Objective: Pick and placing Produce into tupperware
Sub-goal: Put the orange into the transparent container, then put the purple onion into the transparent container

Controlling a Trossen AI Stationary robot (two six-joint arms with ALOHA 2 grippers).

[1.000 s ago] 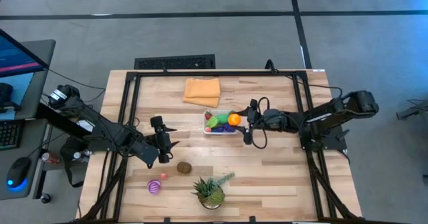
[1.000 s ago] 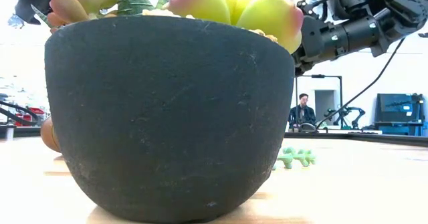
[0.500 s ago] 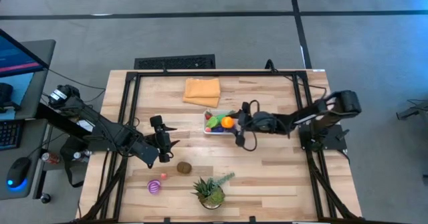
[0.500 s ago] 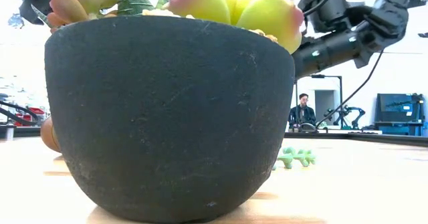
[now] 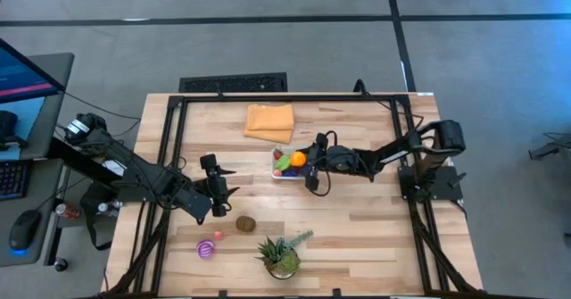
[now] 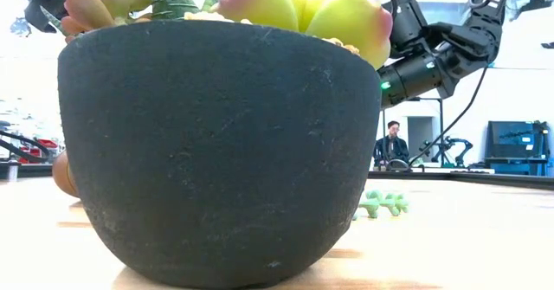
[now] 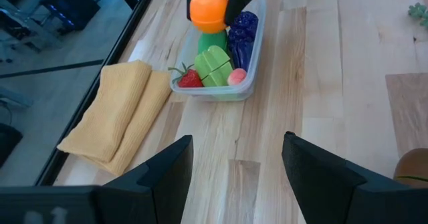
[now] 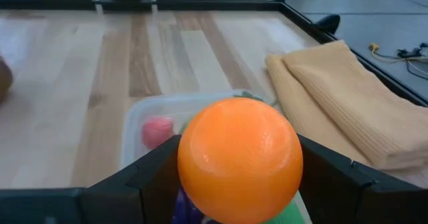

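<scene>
The clear tub point(image 5: 287, 174) stands mid-table, holding a strawberry point(image 7: 189, 78), a green piece point(image 7: 212, 65), a purple piece point(image 7: 242, 30) and a pink piece point(image 7: 235, 77). My right gripper point(image 5: 304, 161) reaches in from the table's right and is shut on an orange ball point(image 5: 297, 159) above the tub. My left gripper point(image 5: 223, 188) is open, left of the tub, over bare wood. On the near part of the table lie a brown piece point(image 5: 245, 223), a striped pink-purple ball point(image 5: 206, 249), a small red piece point(image 5: 219, 236) and a green piece point(image 5: 300, 237). My right gripper pinches the orange ball point(image 8: 239, 157) between its two fingers point(image 8: 155, 180), one on each side of it. The fingers come from the table's right. The ball is lifted clear and hangs over the tub's rim point(image 8: 137, 114) and the produce inside.
A folded orange cloth point(image 5: 269, 121) lies just beyond the tub toward the far edge. A potted plant point(image 5: 281, 256) stands at the near edge and its dark pot point(image 6: 221, 151) fills the low view. Black frame rails point(image 5: 174, 138) run along the table's left, right and far sides.
My right gripper has moved toward the table's left with the orange ball, from the tub's right end to a place over the tub; its arm has stretched out. The left arm has kept still.
</scene>
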